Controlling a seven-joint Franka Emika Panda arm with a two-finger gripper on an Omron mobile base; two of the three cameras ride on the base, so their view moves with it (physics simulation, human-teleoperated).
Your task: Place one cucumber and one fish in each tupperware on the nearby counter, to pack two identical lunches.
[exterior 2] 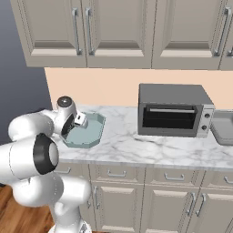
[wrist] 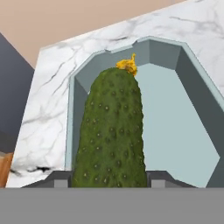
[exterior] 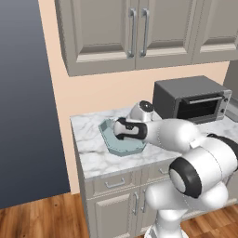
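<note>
Marbled stone makes up the table [exterior 2: 136, 145], which runs over beige cabinets against a peach wall. Nearest the camera on the hand, the claw [wrist: 108, 183] is clamped on the cucumber [wrist: 111, 131], a bumpy dark-green one with a yellow tip, its fingers pressed on either side of its base. Just beyond and below it lies the pale blue-teal tupperware [wrist: 183, 131], which sits near the table's left end; the part of its floor that shows is bare. Judging by this, the first cucumber is about to go in but is not yet released, so the packing has barely begun. Farther along the table stands the dark toaster oven [exterior 2: 175, 110], and at the far right edge a grey container [exterior 2: 224, 128] shows in part. Both fish and a second cucumber remain to be placed.
</note>
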